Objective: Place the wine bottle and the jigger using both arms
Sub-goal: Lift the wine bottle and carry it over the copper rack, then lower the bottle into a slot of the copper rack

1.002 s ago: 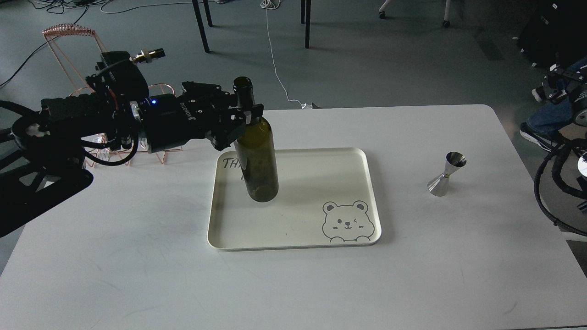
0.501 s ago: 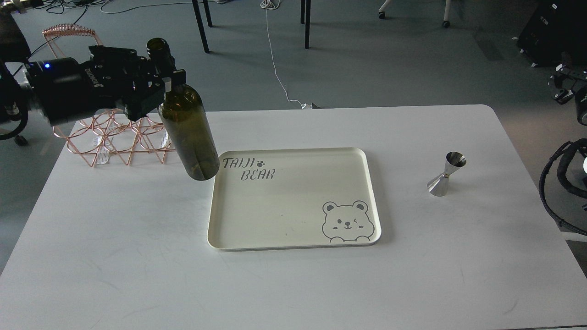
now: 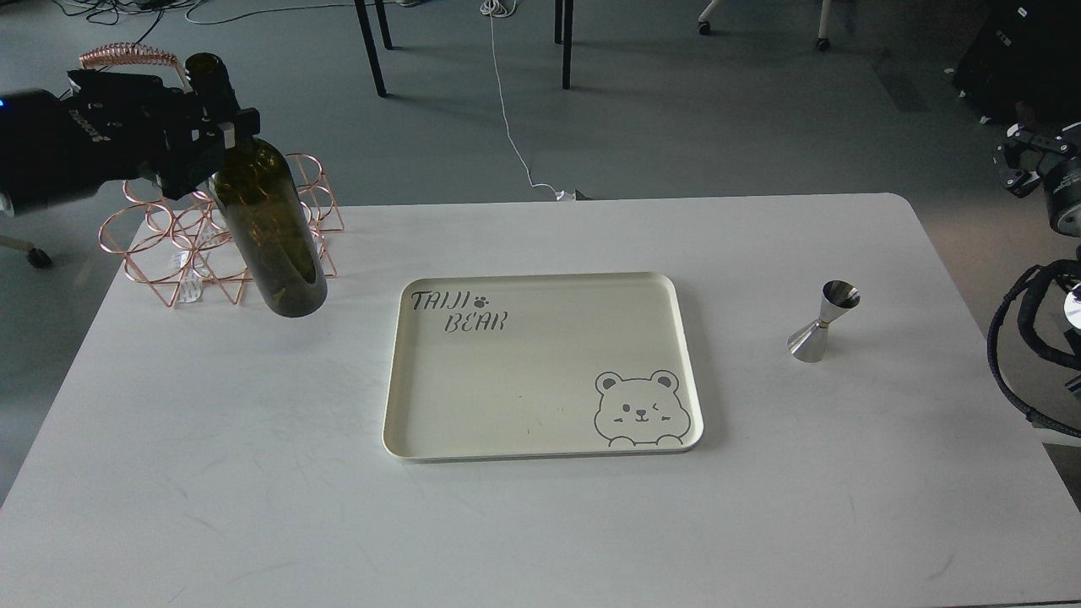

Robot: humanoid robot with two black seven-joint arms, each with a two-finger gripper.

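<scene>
Leftward since the earlier frame went the wine bottle (image 3: 268,228), its neck clenched in the left gripper (image 3: 211,127), hanging tilted below it, before the copper rack (image 3: 169,253); the right gripper's (image 3: 1018,160) state cannot be told.

One head view looks forward and down over the table (image 3: 540,523).

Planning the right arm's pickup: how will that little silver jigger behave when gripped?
The jigger looks like polished metal, so probably rigid but slippery. Its narrow waist suggests the safest grip. Standing upright on a small flared base, it may tip if nudged, then roll.
</scene>
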